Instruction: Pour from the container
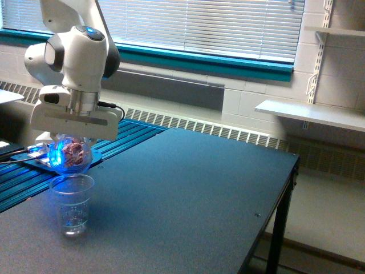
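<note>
In the exterior view, the container [70, 155] is a clear tumbler lit blue, with reddish-brown pieces showing inside it. It is tipped so that its round end faces the camera. My gripper [72, 142] is shut on it from the side. The tumbler's lower edge hangs just over the rim of a smaller clear cup [71, 205] with printed marks. That cup stands upright on the dark table [188, 194] near its front left. A little pale content shows at the small cup's bottom.
A blue ribbed surface [122, 134] with the arm's round base and cables runs along the exterior view's left. The table's right edge [279, 205] drops off to the floor. A white wall shelf [311, 114] stands at the back right, under window blinds.
</note>
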Action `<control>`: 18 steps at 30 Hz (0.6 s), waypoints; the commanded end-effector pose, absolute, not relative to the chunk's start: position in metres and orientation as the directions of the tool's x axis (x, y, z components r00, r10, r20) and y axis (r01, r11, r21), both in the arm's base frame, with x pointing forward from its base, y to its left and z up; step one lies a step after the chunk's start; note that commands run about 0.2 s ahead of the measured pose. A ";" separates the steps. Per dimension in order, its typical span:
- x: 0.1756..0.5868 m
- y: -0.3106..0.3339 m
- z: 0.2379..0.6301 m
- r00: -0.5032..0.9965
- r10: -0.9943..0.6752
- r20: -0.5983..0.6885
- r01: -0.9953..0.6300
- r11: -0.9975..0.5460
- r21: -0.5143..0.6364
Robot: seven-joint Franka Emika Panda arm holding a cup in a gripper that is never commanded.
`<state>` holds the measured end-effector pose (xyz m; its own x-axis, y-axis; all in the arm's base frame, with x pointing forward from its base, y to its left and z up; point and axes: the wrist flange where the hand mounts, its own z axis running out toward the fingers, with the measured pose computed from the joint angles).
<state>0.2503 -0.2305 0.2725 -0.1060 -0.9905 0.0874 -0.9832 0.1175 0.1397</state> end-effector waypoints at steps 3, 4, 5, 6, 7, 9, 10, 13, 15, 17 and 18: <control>0.259 -0.232 0.281 -0.128 -0.988 0.081 -0.983 0.137 0.120; 0.259 -0.231 0.281 -0.129 -0.989 0.077 -0.983 0.138 0.120; 0.260 -0.230 0.280 -0.130 -0.989 0.070 -0.983 0.138 0.120; 0.260 -0.228 0.279 -0.130 -0.990 0.060 -0.983 0.137 0.120; 0.260 -0.226 0.277 -0.132 -0.990 0.047 -0.983 0.137 0.121; 0.259 -0.221 0.274 -0.138 -0.990 0.024 -0.983 0.140 0.122; 0.259 -0.219 0.273 -0.141 -0.990 0.014 -0.982 0.142 0.125; 0.257 -0.218 0.272 -0.144 -0.989 -0.016 -0.981 0.140 0.138; 0.256 -0.217 0.270 -0.155 -0.987 -0.036 -0.979 0.148 0.139; 0.253 -0.220 0.269 -0.168 -0.985 -0.043 -0.977 0.161 0.142; 0.252 -0.221 0.269 -0.176 -0.983 -0.048 -0.976 0.168 0.142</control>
